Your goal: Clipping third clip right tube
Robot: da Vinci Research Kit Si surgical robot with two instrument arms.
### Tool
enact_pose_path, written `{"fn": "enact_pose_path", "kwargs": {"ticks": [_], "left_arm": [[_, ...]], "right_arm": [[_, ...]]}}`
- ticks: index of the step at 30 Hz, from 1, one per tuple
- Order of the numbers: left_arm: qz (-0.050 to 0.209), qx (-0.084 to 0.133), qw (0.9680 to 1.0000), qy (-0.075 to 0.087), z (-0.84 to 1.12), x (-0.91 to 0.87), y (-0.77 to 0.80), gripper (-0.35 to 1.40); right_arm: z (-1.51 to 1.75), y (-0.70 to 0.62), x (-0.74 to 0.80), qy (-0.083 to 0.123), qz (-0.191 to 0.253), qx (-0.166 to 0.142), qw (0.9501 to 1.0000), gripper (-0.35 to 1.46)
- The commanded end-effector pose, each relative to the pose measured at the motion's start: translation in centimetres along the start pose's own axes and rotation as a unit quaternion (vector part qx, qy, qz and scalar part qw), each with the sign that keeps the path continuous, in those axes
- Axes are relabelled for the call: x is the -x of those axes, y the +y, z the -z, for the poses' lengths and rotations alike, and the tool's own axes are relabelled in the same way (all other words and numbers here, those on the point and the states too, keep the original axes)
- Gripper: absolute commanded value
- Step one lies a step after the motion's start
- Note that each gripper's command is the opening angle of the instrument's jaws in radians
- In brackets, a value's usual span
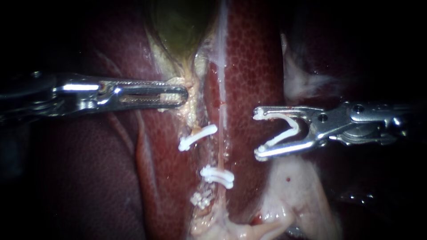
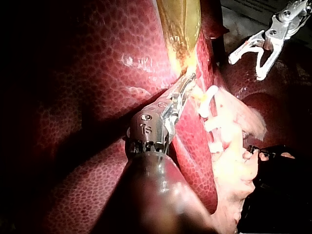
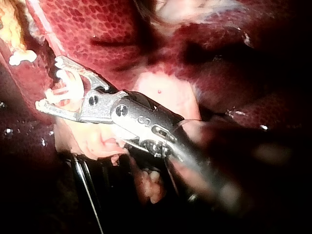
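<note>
My right instrument (image 1: 258,134) comes in from the right, its jaws spread wide around an open white clip (image 1: 284,129) that touches both of them. It hovers over the liver (image 1: 253,66), to the right of the thin right tube (image 1: 221,146) and apart from it. That tube carries two white clips, side by side. A tube to its left carries another clip (image 1: 198,137), with a further white piece (image 1: 201,199) below. My left instrument (image 1: 178,95) is shut on pale tissue at the neck of the green gallbladder (image 1: 178,26). The right wrist view shows the loaded clip (image 3: 68,87).
Pale fatty tissue (image 1: 293,186) lies under and below the right instrument, and more pale tissue (image 1: 302,80) sits above it. Dark red liver surrounds both tubes. In the left wrist view the right instrument (image 2: 246,68) stands well beyond the left instrument's jaws.
</note>
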Motion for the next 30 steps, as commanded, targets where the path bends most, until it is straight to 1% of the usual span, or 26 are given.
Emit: {"fn": "enact_pose_path", "kwargs": {"ticks": [1, 3, 6, 10, 14, 21, 24, 30], "left_arm": [[0.000, 0.000, 1.0000, 0.000, 0.01, 0.01, 0.00, -0.35], [0.001, -0.002, 1.0000, 0.001, 0.06, 0.03, -0.01, -0.35], [0.004, -0.006, 1.0000, 0.003, 0.17, 0.14, -0.01, -0.35], [0.008, 0.001, 1.0000, 0.002, 0.36, 0.32, 0.02, -0.35], [0.016, 0.006, 0.9998, -0.006, 0.53, 0.45, 0.07, -0.35], [0.013, 0.013, 0.9996, -0.020, 0.80, 0.66, 0.12, -0.35], [0.013, 0.014, 0.9995, -0.023, 0.86, 0.70, 0.12, -0.35], [0.014, 0.018, 0.9995, -0.024, 0.87, 0.69, 0.10, -0.35]], "right_arm": [[0.00, 0.00, 0.00, 0.000, 0.000, 0.000, 1.0000, 0.60], [0.00, 0.00, 0.00, 0.000, 0.000, 0.000, 1.0000, 0.60], [0.01, 0.00, 0.00, 0.000, 0.000, 0.000, 1.0000, 0.60], [0.01, 0.00, 0.00, 0.001, 0.000, 0.000, 1.0000, 0.60], [0.01, 0.00, 0.00, 0.001, 0.000, 0.000, 1.0000, 0.60], [0.01, 0.00, 0.00, 0.001, 0.000, 0.000, 1.0000, 0.60], [0.00, 0.00, 0.01, 0.001, 0.000, 0.000, 1.0000, 0.60], [-0.02, 0.02, 0.04, 0.001, 0.001, 0.001, 1.0000, 0.60]]}}
